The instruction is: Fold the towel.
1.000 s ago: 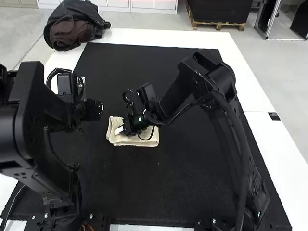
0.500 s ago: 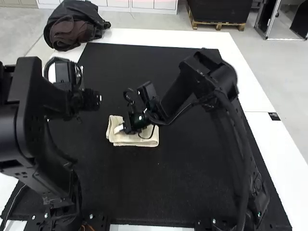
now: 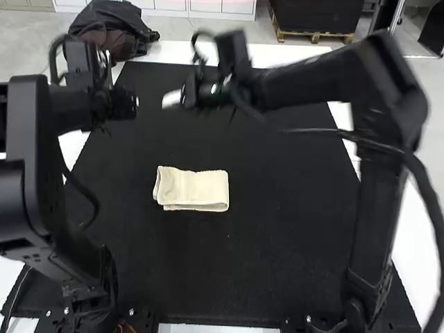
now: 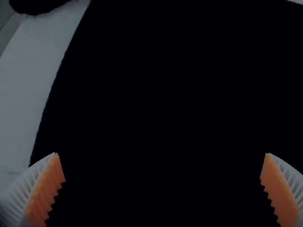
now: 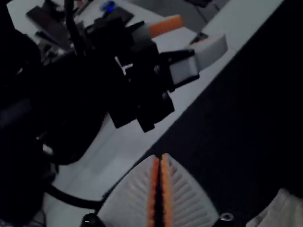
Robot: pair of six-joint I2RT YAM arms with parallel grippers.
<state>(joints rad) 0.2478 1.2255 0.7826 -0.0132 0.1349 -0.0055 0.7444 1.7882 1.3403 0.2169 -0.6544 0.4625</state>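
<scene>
Towel (image 3: 198,189) lies folded on the black surface (image 3: 208,267); beyond it, the right gripper (image 5: 160,155) is clenched, empty, the left gripper (image 4: 162,153) released. Folding looks nearly done: keep both high, lest they drag its edges.

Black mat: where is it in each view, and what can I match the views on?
High view: mat across the middle, folded towel on it.
Left wrist view: mat beyond the open left gripper.
Right wrist view: mat beyond the shut right gripper.
Shared landmark: white tabletop along the mat's edge.
</scene>
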